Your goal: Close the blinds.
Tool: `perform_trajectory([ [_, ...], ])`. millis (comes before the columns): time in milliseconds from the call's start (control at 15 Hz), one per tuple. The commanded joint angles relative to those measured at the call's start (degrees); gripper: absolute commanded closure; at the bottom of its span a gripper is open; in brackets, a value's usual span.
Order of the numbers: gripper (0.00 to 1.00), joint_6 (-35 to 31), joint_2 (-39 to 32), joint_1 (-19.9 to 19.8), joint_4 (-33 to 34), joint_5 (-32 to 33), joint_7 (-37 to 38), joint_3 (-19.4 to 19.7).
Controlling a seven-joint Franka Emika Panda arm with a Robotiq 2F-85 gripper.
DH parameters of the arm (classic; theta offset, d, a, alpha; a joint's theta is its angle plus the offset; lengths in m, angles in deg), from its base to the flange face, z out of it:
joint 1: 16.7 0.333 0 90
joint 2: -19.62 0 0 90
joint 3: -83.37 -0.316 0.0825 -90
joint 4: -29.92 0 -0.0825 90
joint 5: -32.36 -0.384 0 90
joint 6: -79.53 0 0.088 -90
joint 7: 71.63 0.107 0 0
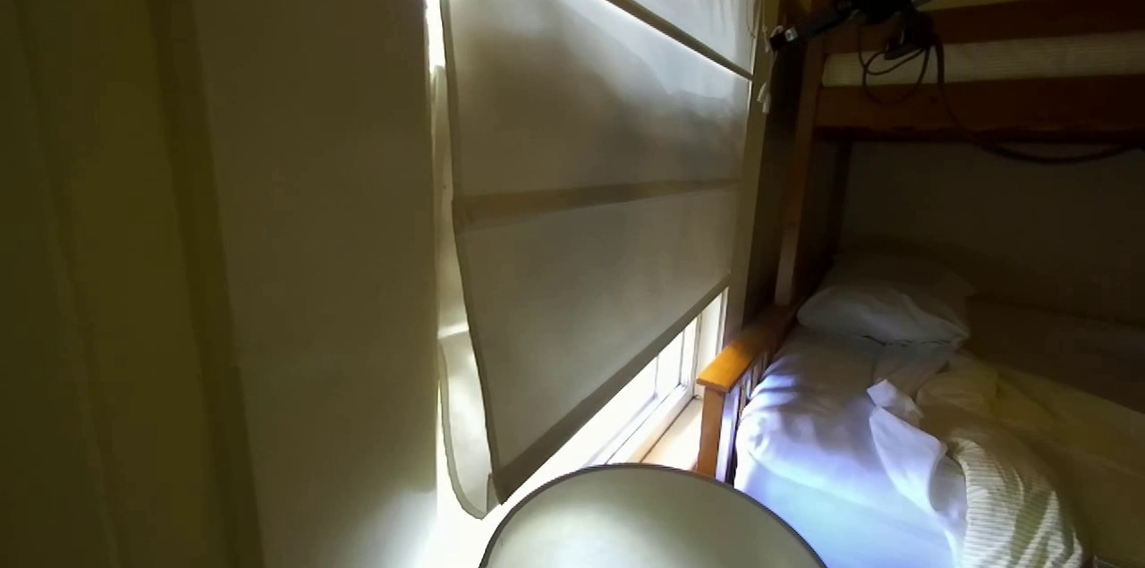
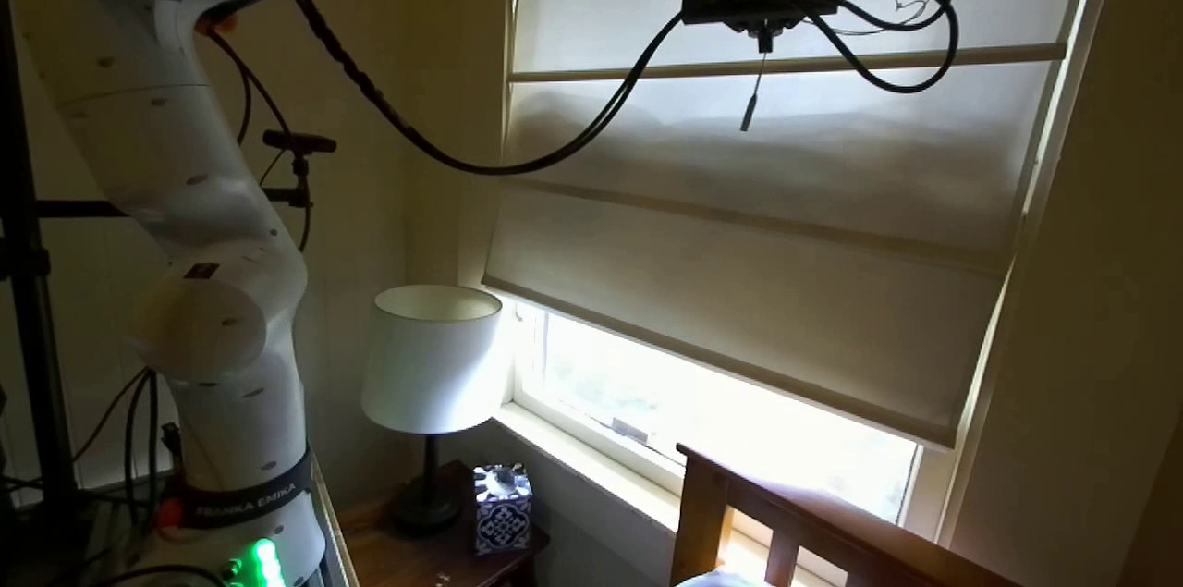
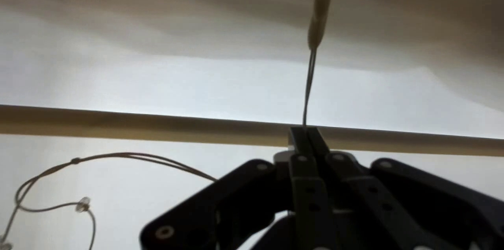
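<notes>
The blinds are a large cream fabric shade with horizontal battens, seen in both exterior views (image 1: 590,121) (image 2: 767,199) and filling the wrist view (image 3: 177,84). Their lower edge hangs above the sill and bright window shows beneath it. My gripper (image 3: 306,130) is shut on a thin cord (image 3: 310,80). The cord's tassel (image 3: 321,10) dangles just beyond the fingertips; in an exterior view the tassel (image 2: 749,113) hangs below the gripper (image 2: 764,42). In an exterior view the gripper (image 1: 778,38) is near the blinds' far edge. More looped cord (image 3: 75,160) lies to the left in the wrist view.
A lamp (image 2: 434,365) and a patterned tissue box (image 2: 503,513) stand on a nightstand beside the window. A wooden bunk bed (image 1: 966,107) with white pillows (image 1: 881,304) is near. Black cables (image 2: 499,166) hang from the arm in front of the blinds.
</notes>
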Motion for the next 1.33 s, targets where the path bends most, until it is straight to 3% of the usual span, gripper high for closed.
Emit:
perform_trajectory([
  [0, 0.99, 1.08, 0.19, 3.26, -1.33, 2.12, 0.45, -2.07],
  [400, 0.99, 12.81, 2.06, 6.88, -7.21, 11.01, 1.19, -5.35],
  [1000, 0.99, 32.81, -2.32, 8.74, -4.05, 9.30, 0.31, -4.59],
  [1067, 0.99, 27.53, -0.83, 7.55, -4.40, 8.38, 0.34, -4.92],
  [1267, 0.97, 27.55, -1.04, 7.38, -3.89, 8.33, 0.34, -4.74],
])
